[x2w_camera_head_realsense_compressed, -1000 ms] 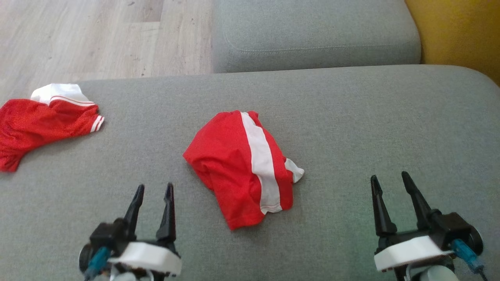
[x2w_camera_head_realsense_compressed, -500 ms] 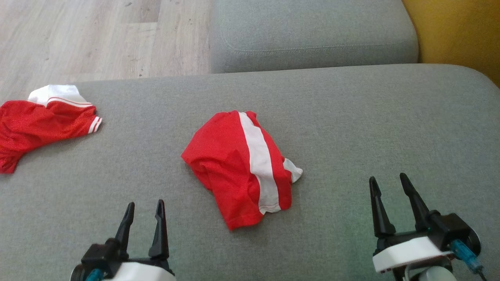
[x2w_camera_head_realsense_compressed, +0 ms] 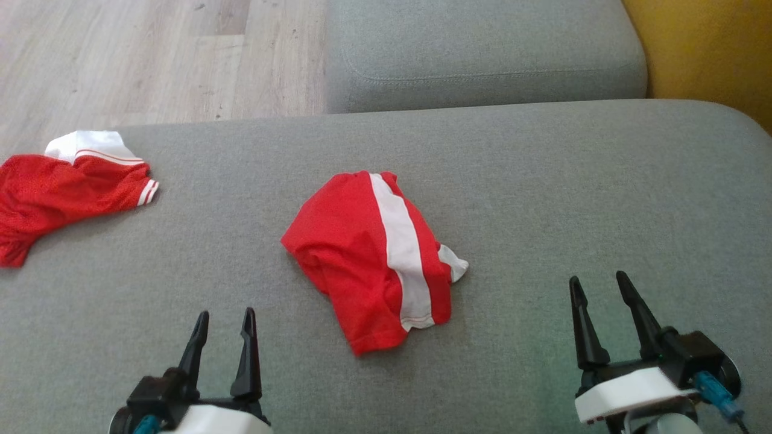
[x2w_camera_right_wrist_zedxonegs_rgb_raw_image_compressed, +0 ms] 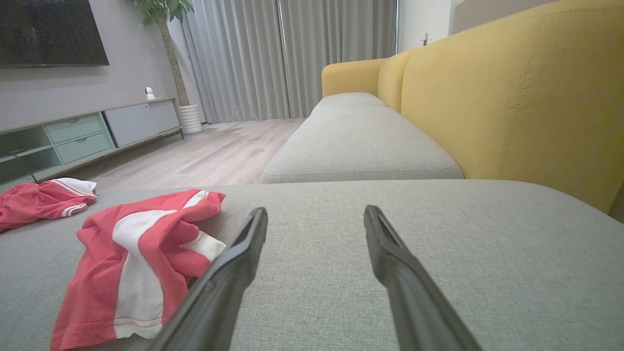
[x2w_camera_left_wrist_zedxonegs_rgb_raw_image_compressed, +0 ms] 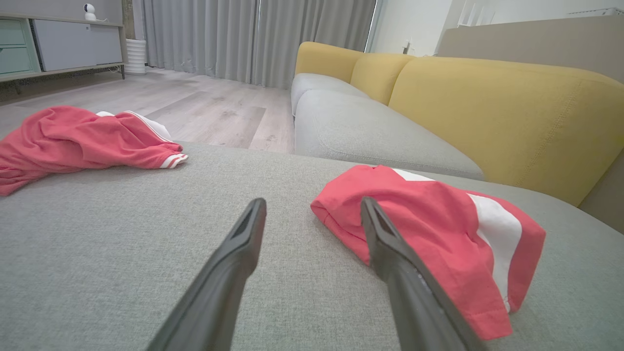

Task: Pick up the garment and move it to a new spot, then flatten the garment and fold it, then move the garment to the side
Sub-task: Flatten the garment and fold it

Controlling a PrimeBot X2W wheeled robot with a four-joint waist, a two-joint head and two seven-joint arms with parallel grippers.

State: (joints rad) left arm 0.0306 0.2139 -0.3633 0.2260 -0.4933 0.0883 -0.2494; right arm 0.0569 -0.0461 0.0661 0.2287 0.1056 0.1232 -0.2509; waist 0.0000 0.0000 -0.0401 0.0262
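Observation:
A crumpled red garment point(x2w_camera_head_realsense_compressed: 368, 259) with a broad white stripe lies in the middle of the grey sofa seat point(x2w_camera_head_realsense_compressed: 543, 199). It also appears to the right of my fingers in the left wrist view point(x2w_camera_left_wrist_zedxonegs_rgb_raw_image_compressed: 429, 229) and at the lower left in the right wrist view point(x2w_camera_right_wrist_zedxonegs_rgb_raw_image_compressed: 136, 253). My left gripper point(x2w_camera_head_realsense_compressed: 224, 318) hovers open near the front edge, to the garment's left. My right gripper point(x2w_camera_head_realsense_compressed: 598, 283) is open too, well off to the garment's right. Neither touches the cloth, and nothing sits between either pair of fingers.
A second red garment point(x2w_camera_head_realsense_compressed: 54, 193) with white trim lies bunched at the seat's far left edge. Another grey cushion point(x2w_camera_head_realsense_compressed: 482, 54) sits beyond, with a yellow backrest point(x2w_camera_head_realsense_compressed: 705, 48) at the right and wooden floor point(x2w_camera_head_realsense_compressed: 151, 54) at the left.
My left gripper has drawn back toward the bottom edge of the head view. The right gripper has barely shifted, and the garment lies as before.

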